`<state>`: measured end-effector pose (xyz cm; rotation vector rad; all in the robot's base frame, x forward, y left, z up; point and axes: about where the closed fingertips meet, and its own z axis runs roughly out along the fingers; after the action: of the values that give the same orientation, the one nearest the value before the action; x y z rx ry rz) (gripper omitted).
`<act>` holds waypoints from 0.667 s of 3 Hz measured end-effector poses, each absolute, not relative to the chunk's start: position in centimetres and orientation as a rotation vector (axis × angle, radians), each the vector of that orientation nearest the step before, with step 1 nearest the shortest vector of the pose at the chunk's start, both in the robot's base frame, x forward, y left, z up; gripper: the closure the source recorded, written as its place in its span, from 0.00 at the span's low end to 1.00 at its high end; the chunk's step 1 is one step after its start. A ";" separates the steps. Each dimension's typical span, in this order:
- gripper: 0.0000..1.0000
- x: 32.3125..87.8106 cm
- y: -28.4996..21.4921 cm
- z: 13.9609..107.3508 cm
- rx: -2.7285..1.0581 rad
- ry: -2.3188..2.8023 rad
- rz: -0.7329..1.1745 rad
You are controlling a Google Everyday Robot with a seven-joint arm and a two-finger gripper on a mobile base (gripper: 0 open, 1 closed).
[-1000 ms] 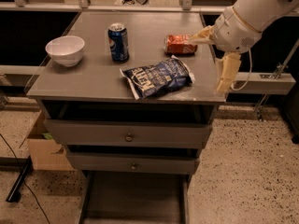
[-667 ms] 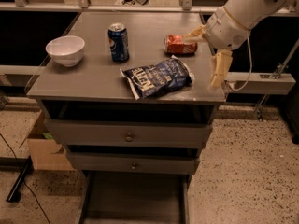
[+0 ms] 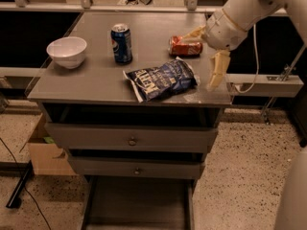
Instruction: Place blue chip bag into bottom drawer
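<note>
The blue chip bag (image 3: 162, 79) lies flat near the front of the grey cabinet top (image 3: 91, 80), navy foil with white lettering. The bottom drawer (image 3: 139, 206) is pulled out below the two knobbed drawer fronts, a shallow grey tray with nothing visible in it. My gripper (image 3: 207, 56) hangs over the right side of the top, just right of the bag and apart from it. It is open and empty: one cream finger (image 3: 216, 71) points down by the bag's right edge, the other (image 3: 195, 32) reaches toward the red can.
A crushed red can (image 3: 185, 45) lies behind the bag, close to the gripper. A blue soda can (image 3: 122, 43) stands at mid-back and a white bowl (image 3: 67, 51) at the left. A cardboard box (image 3: 45, 150) sits on the floor left of the cabinet.
My gripper and arm have moved left and a little toward the bag. The bag, cans and bowl have not moved.
</note>
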<state>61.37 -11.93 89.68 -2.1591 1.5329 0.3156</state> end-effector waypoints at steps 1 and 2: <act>0.00 62.0 -12.1 89.0 -2.201 1.605 0.216; 0.00 63.4 -12.1 88.3 -2.248 1.660 0.120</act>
<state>63.40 -12.06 88.26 -2.2482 1.6599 0.1198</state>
